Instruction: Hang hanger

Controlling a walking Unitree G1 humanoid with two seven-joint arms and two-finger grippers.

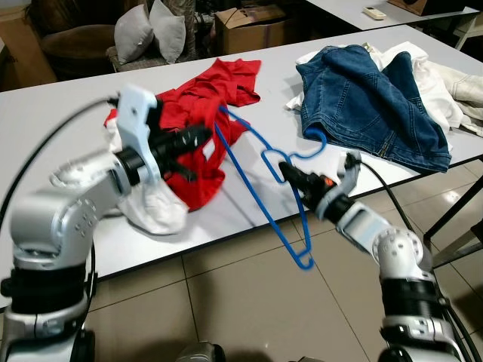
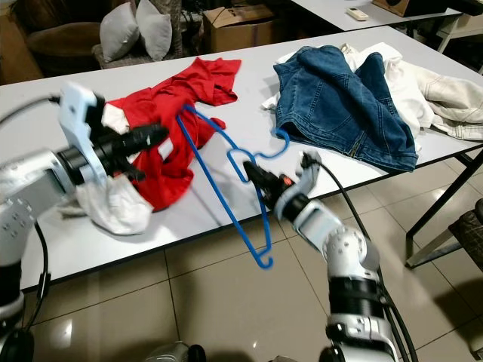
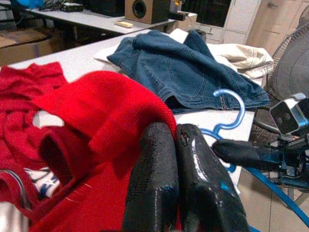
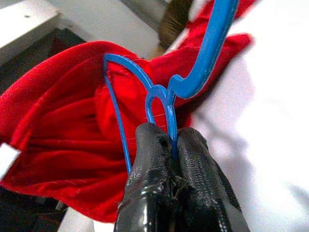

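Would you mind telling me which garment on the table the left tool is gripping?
The red garment, pinched in the left tool; the blue denim one and white clothes lie untouched.

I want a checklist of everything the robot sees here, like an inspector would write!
Surface: white table, tiled floor below.
Job's things: blue plastic hanger, one end inside the red knit garment, the other jutting past the table edge.
Clutter: blue denim jacket, white clothes under it, white cloth beneath the red garment.
Grippers: left gripper shut on the red garment; right gripper shut on the hanger near its hook.
Cables: black cables along both arms.
Surroundings: cardboard box, grey cushions, another table behind.
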